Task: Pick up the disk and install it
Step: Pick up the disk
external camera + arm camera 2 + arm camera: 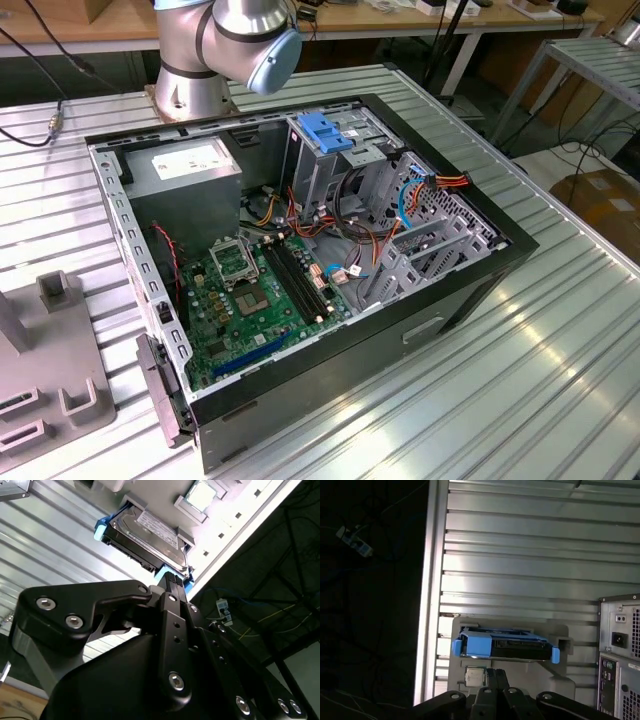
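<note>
The disk (505, 647) is a grey-silver hard drive with blue plastic rails along its edges. It stands on its edge in a light grey holder plate (560, 675) on the ribbed metal table. In the second wrist view the disk (150, 532) shows its white label. My black gripper (496, 674) hangs just short of the disk's near edge, shut and holding nothing. Its tip (172, 580) lines up with the blue rail at that near edge, and it does not touch.
The open computer case (470, 290) lies on its side mid-table, with a blue-topped drive cage (325, 135), the motherboard (255, 300) and a power supply box (185, 165). The case's back panel (620, 655) stands beside the holder. A processor chip (475, 676) rests on the plate. The table edge (427, 605) is close by.
</note>
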You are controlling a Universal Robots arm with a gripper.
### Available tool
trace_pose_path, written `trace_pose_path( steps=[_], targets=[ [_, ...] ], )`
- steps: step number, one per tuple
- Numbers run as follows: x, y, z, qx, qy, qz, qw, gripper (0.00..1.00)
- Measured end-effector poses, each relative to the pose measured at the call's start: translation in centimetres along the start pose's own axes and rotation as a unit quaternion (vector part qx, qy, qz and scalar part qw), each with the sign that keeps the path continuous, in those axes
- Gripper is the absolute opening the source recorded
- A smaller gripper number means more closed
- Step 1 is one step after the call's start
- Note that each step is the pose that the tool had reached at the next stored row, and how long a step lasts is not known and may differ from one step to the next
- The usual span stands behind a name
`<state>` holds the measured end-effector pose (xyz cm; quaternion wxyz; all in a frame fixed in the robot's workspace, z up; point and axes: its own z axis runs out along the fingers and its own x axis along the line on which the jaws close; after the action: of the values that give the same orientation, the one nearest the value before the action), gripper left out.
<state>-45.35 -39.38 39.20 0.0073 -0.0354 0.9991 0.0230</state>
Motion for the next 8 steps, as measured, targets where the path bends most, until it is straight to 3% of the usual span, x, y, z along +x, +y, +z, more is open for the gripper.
trace_pose_path(
  steps=[8],
  targets=[
    [0.0, 0.0, 0.0, -0.0005, 0.0015, -0.033, 0.99945, 0.11]
  ],
)
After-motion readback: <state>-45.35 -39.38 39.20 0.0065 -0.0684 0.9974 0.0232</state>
